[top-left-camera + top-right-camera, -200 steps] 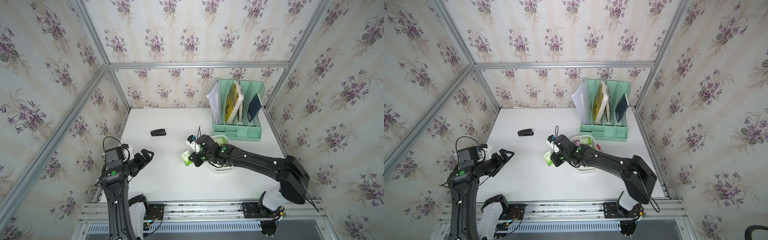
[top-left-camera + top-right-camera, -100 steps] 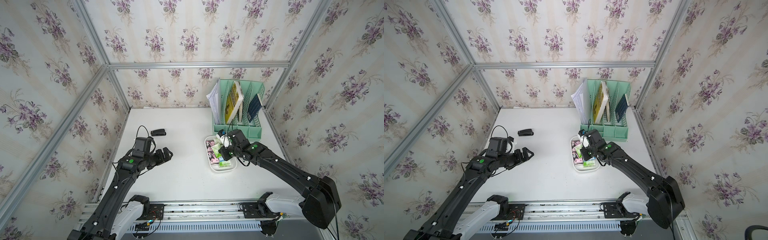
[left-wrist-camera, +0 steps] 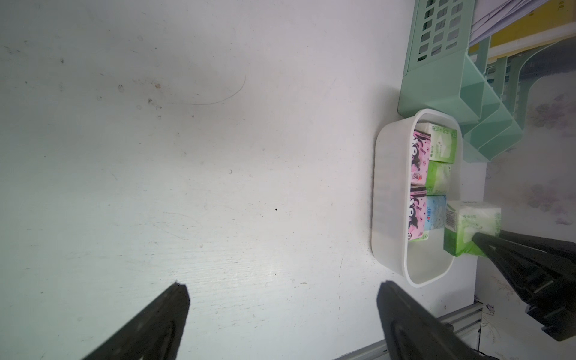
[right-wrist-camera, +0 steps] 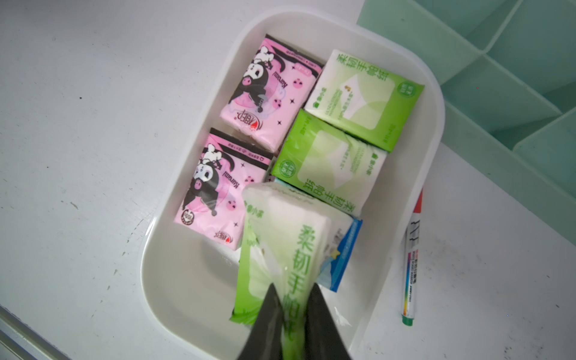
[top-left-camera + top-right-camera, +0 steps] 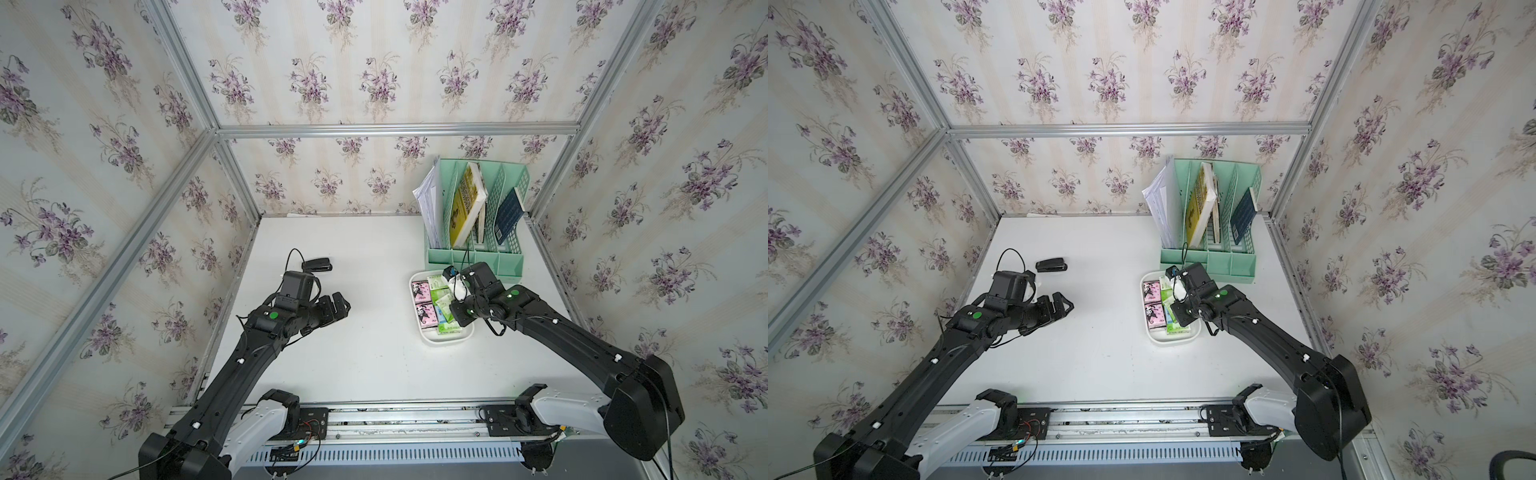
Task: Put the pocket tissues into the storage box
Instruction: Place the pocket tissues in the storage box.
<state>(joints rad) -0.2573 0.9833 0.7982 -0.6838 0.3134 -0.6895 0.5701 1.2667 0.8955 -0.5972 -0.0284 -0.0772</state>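
Presently, a light green soft tissue pack [image 4: 280, 237] is pinched at one end by the right tool [image 4: 294, 299] and is held tilted over the shallow white plastic storage box [image 4: 174, 280], at its end nearer the front edge of the desk [image 5: 374, 365]. Two pink cartoon-printed packs [image 4: 268, 93], three further green packs [image 4: 364, 96] and a blue pack [image 4: 343, 249] are laid inside. The box is set near the desk's right edge, just before a mint green slotted organizer [image 5: 473, 262] at the far right corner. The left tool [image 3: 282, 285] is held spread, empty, over the desk's left half.

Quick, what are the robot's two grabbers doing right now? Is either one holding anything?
Left gripper: jaws open, empty.
Right gripper: jaws closed on a small light green soft tissue pack.
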